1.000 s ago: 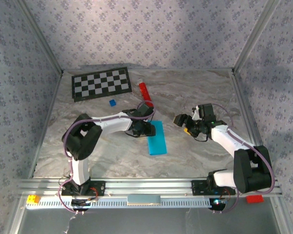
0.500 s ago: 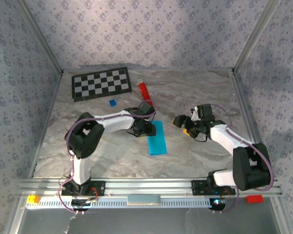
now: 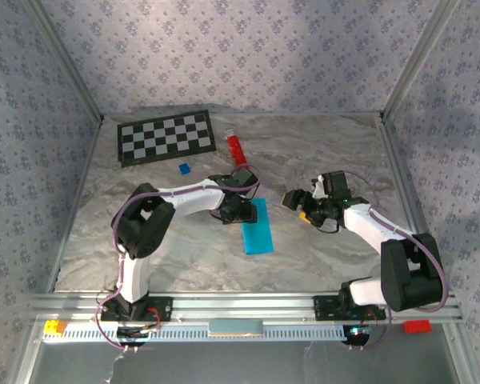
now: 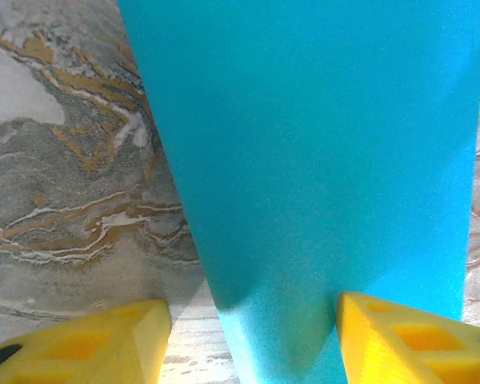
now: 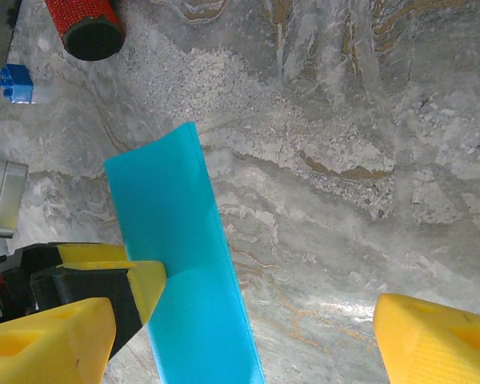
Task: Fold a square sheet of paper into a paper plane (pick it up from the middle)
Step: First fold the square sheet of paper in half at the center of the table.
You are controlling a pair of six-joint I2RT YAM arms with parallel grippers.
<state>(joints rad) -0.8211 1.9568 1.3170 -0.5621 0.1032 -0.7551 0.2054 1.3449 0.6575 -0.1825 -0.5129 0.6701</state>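
The square sheet of paper point(image 3: 258, 230) lies flat on the marble table as a long cyan-blue rectangle, not in the shape of a paper plane. My left gripper point(image 3: 238, 210) is low at the strip's far left edge. In the left wrist view the paper point(image 4: 320, 160) runs between the yellow fingers point(image 4: 104, 340) of the left gripper point(image 4: 252, 320), which stand wide apart: one over bare table, the other at the paper's surface. My right gripper point(image 3: 298, 200) hovers open to the right of the strip. Its wrist view shows the paper point(image 5: 184, 264) with the right gripper point(image 5: 244, 312) holding nothing.
A red cylinder point(image 3: 238, 150) and a small dark-blue block point(image 3: 184, 169) lie beyond the paper, both also in the right wrist view: cylinder point(image 5: 86, 24), block point(image 5: 16, 84). A checkerboard point(image 3: 166, 136) sits at the back left. Metal cage posts frame the table.
The left arm's elbow has swung right and its gripper has hardly moved. The right gripper has drifted a little left. The paper has not moved.
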